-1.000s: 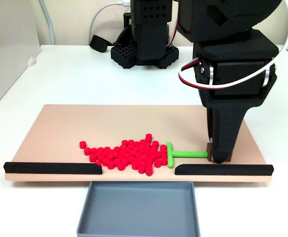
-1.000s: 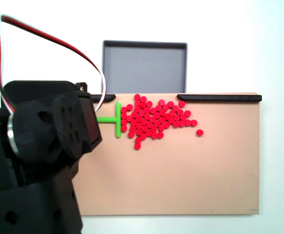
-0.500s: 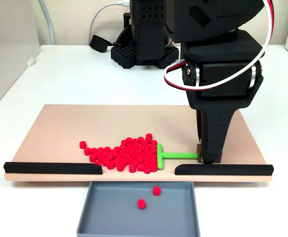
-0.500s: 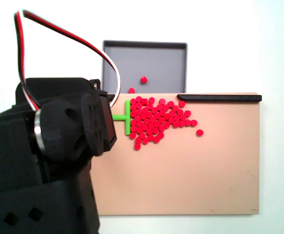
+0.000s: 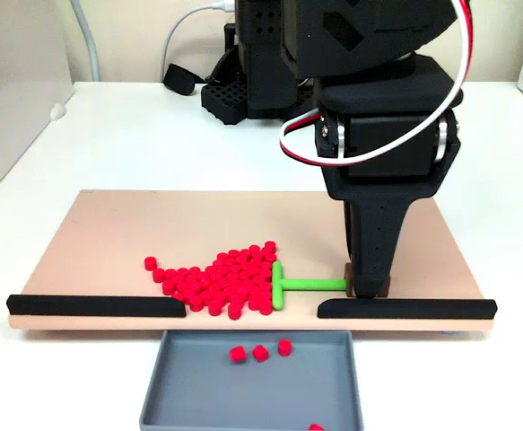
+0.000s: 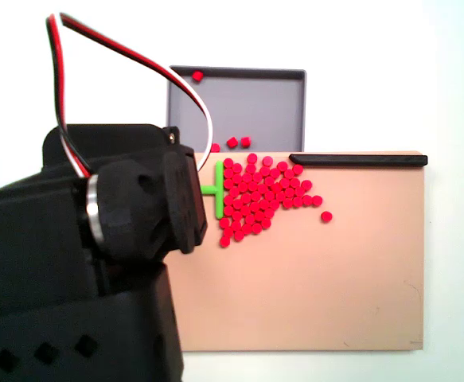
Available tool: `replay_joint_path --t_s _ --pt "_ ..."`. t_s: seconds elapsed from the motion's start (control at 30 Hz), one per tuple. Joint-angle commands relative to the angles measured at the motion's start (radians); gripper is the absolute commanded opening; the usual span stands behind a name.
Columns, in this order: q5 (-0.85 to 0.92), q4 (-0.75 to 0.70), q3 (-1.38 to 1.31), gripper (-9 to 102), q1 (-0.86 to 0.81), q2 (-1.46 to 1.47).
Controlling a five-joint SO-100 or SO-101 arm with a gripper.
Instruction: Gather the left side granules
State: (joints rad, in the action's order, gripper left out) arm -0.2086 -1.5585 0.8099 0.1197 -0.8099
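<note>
White tabletop carries all. Nearest, the grey tray point(image 5: 252, 382) has gained granules point(image 5: 230, 280); behind, on the board's point(image 5: 117, 235) front edge, the gripper point(image 5: 367, 289), clamped on the green tool point(image 5: 299, 285), has pushed the pile leftward.

One fixed view front, low; other overhead from behind arm; both share board point(image 5: 198, 224)
</note>
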Motion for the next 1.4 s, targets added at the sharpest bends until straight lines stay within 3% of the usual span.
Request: replay_joint_path --t_s 0.0,0.97,1.37 --pt "0.006 -0.005 0.012 0 -0.018 0.012" --pt "-0.075 -0.028 -0.002 0 0.078 -0.057" --pt "-0.101 -0.155 0.011 0 0.152 -0.179"
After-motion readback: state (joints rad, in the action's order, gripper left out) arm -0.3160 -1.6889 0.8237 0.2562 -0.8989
